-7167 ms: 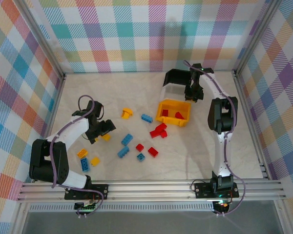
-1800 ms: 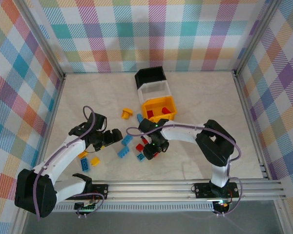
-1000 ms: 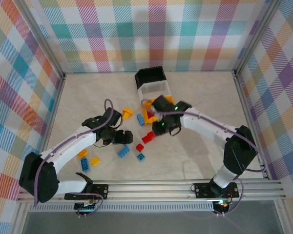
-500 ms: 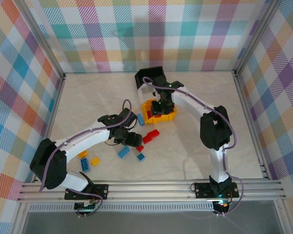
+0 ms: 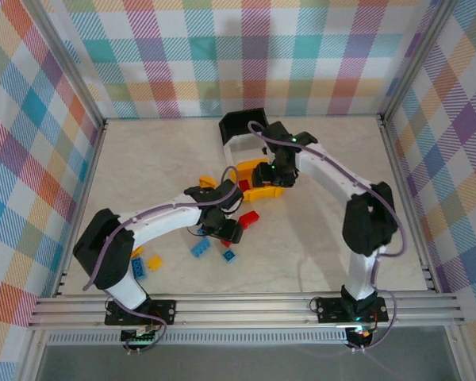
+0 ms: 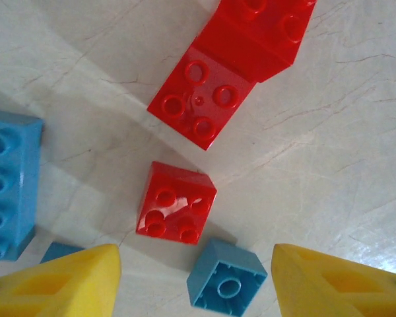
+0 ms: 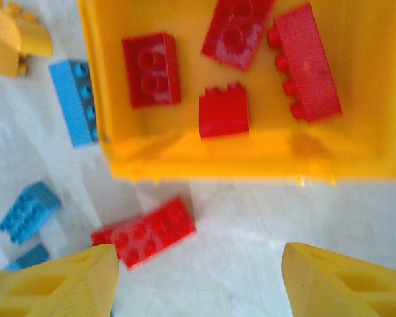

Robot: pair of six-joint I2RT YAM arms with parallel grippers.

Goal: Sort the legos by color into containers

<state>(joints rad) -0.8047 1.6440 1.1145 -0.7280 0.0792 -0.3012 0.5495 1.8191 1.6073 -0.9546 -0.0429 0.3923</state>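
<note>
Top view gives us the layout: the three joined containers sit toward the back of the surface (image 5: 143, 159), with the black bin (image 5: 239, 121) farthest, the white bin (image 5: 242, 151) in the middle and the yellow-orange bin (image 5: 256, 190) nearest. Loose legos are scattered in front and to the left, e.g. a yellow brick (image 5: 209, 182) just left of the yellow-orange bin and a blue brick (image 5: 137, 266) near the left arm's base. The wrist views add detail. The right wrist looks down into the yellow-orange bin, where we count four red bricks (image 7: 152, 69), plus a long red brick (image 7: 145, 231) on the surface just outside its wall. The left wrist shows a red 2x2 brick (image 6: 176, 203) studs up, a small blue brick (image 6: 226, 284) studs down just beside it, and a larger red piece (image 6: 198, 105) beyond. Left end effector (image 6: 195, 264): fingers apart, holding nothing, low over the red 2x2 brick; we can't tell if it touches. Right end effector (image 7: 198, 264): fingers apart, empty, above the yellow-orange bin.
</note>
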